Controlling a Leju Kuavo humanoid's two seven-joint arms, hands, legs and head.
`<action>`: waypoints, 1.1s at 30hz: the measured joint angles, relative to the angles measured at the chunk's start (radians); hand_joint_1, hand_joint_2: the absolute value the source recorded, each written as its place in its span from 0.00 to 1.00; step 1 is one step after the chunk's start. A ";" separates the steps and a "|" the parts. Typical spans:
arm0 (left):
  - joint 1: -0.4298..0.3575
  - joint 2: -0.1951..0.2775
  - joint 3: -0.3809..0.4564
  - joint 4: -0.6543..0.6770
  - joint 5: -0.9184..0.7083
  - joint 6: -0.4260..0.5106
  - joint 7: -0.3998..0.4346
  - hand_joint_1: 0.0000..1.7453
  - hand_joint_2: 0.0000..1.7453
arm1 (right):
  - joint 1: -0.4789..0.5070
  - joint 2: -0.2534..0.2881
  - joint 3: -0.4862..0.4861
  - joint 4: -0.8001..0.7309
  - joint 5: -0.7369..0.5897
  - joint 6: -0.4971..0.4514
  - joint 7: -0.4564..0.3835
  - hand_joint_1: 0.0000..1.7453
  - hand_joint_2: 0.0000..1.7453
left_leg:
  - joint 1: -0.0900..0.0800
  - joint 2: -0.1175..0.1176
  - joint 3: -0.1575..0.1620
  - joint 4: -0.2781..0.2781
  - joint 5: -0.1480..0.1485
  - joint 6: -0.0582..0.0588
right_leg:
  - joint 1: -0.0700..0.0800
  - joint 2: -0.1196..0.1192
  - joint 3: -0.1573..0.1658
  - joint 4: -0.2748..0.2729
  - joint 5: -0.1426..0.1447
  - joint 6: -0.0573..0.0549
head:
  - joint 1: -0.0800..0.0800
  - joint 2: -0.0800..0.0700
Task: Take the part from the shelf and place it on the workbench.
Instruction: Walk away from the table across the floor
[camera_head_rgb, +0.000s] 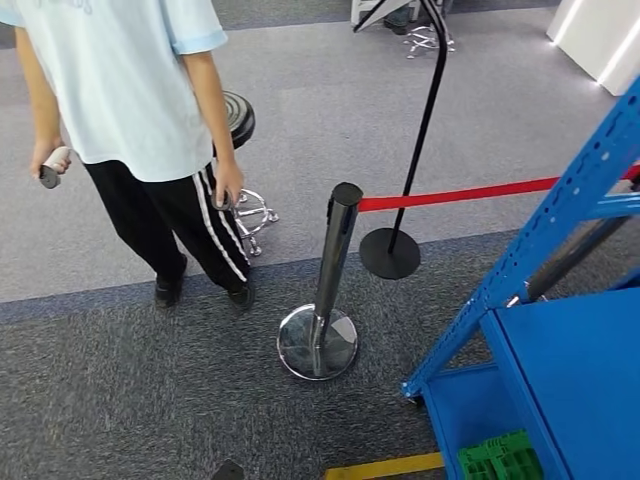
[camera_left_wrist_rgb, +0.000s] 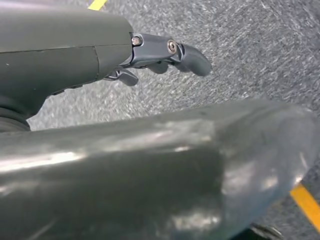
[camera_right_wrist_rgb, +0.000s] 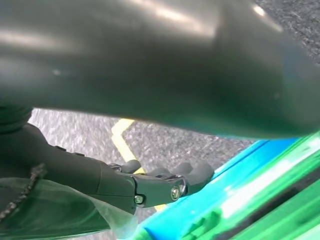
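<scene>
- Person on your left, standing on the carpet, small device in each hand. Swing or step that way and you could clip them.
- Left hand: fingers stretched out, apart, holding nothing; it hangs over grey carpet near a yellow floor line.
- Chrome post dead ahead with a red belt running right toward the shelf. That's your trip edge (black stand just behind it).
- Open carpet lies between the person and the post.
- Blue shelf on your right, slanted upright close in. Green crate sits on its bottom level.
- Part itself: can't tell where it is.
- Right hand: fingers lightly curled, gripping nothing, beside the shelf edge; clear plastic film near the wrist could snag there.
</scene>
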 joint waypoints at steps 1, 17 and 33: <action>0.001 0.001 0.000 0.000 0.000 0.000 0.000 0.00 0.00 | 0.001 0.000 0.000 0.001 0.000 0.000 0.000 0.00 0.00 | -0.001 0.017 0.000 0.000 -0.001 0.000 | -0.003 -0.008 -0.021 0.046 -0.013 0.005 | 0.000 0.000; 0.001 0.002 0.000 0.000 0.001 0.000 0.000 0.00 0.00 | 0.004 -0.004 0.000 0.012 0.004 0.000 0.000 0.00 0.00 | 0.006 -0.002 -0.125 0.327 -0.166 -0.051 | -0.004 0.014 0.139 -0.219 0.109 -0.046 | -0.011 0.000; 0.005 0.001 0.002 0.000 0.000 0.000 -0.002 0.00 0.00 | 0.006 -0.007 0.000 0.016 0.004 -0.001 0.000 0.00 0.00 | 0.003 0.038 -0.013 0.016 -0.001 -0.005 | -0.009 -0.016 -0.019 0.053 0.004 0.009 | 0.006 0.000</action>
